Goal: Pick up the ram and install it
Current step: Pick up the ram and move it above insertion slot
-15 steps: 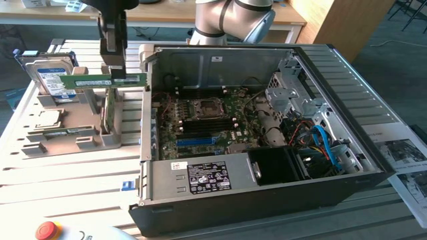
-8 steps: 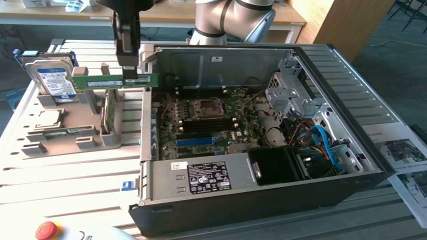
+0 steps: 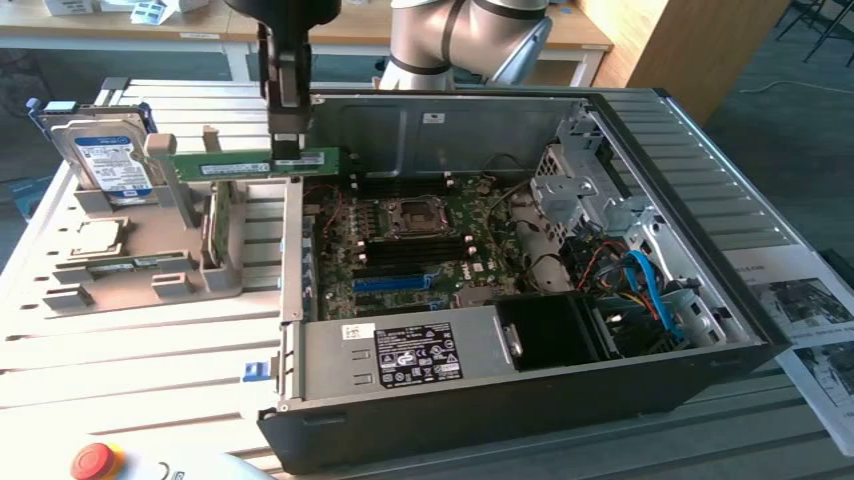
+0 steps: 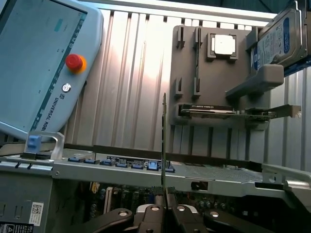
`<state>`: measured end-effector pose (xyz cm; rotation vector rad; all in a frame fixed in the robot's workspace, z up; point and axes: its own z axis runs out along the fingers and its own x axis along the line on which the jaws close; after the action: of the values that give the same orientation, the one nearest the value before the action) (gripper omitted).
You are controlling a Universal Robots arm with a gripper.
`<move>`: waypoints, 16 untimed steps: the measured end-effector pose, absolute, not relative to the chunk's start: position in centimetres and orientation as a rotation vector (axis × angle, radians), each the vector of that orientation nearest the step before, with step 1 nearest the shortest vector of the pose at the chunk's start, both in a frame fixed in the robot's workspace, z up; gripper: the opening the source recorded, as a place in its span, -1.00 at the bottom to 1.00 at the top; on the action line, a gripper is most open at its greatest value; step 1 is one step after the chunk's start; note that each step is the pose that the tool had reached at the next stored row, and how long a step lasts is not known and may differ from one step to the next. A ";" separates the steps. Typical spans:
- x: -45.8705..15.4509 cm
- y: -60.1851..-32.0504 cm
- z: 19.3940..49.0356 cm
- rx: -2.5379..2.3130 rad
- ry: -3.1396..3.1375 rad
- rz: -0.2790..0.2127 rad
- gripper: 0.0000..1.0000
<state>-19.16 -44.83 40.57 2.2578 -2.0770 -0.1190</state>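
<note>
Where the open computer case [image 3: 534,400] meets the grey parts holder [image 3: 80,300], I see my gripper [image 3: 287,150] hovering.
Its fingers are clamped on the ram [image 3: 247,165], which hangs level in the air just above the case's wall.

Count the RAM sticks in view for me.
2. One ram is clamped in the gripper, up in the air beside the computer case wall. A second stick seems to stand on edge in the grey tray. More may be hidden inside the case.
</note>
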 end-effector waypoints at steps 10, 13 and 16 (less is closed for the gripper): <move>-16.6 -45.1 40.6 2.271 -2.062 -0.118 -0.76; -15.9 -45.2 40.6 2.274 -2.058 -0.118 -0.76; -15.1 -45.3 40.6 2.278 -2.054 -0.118 -0.76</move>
<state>-15.09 -45.31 40.58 2.2778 -2.0539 -0.1179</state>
